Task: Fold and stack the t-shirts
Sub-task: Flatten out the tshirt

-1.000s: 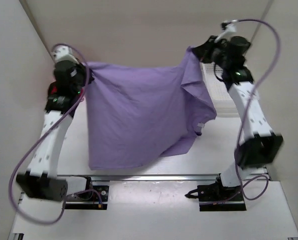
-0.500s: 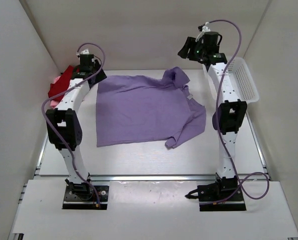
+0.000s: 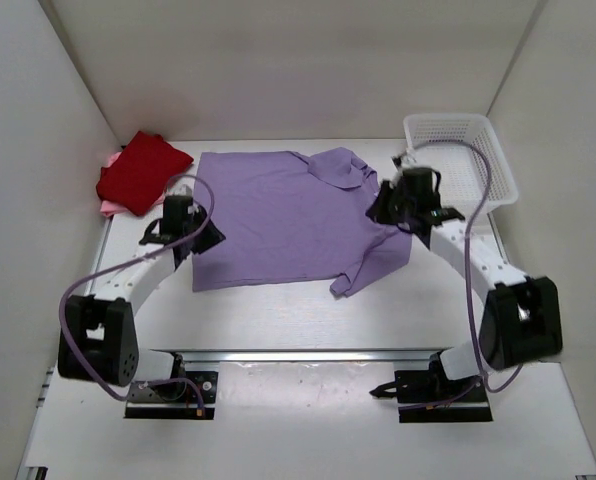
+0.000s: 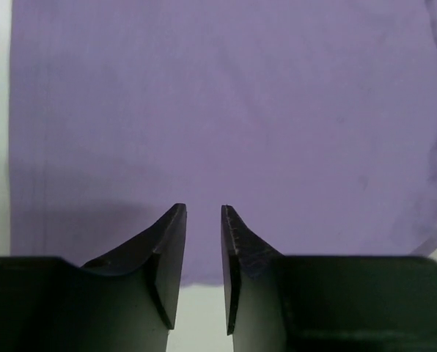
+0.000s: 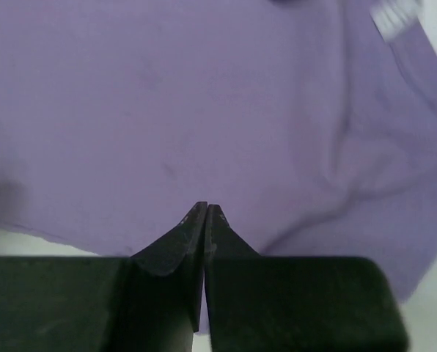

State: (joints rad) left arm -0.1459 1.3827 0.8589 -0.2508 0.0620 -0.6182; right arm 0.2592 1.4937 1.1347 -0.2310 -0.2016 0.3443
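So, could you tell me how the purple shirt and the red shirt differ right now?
The purple shirt is spread out, mostly flat, across the middle of the table; the red shirt is a compact bundle in the far left corner. The purple shirt lies on the table itself; the red shirt sits on a pink shirt. Both are plain cloth.

The left arm (image 3: 128,285) bends low at the lower left of the overhead view, forearm reaching up and right; the left gripper (image 4: 202,209) has its fingers slightly parted. The right arm (image 3: 478,255) folds at the right edge, forearm slanting up and left; the right gripper (image 5: 205,207) has its fingers pressed together
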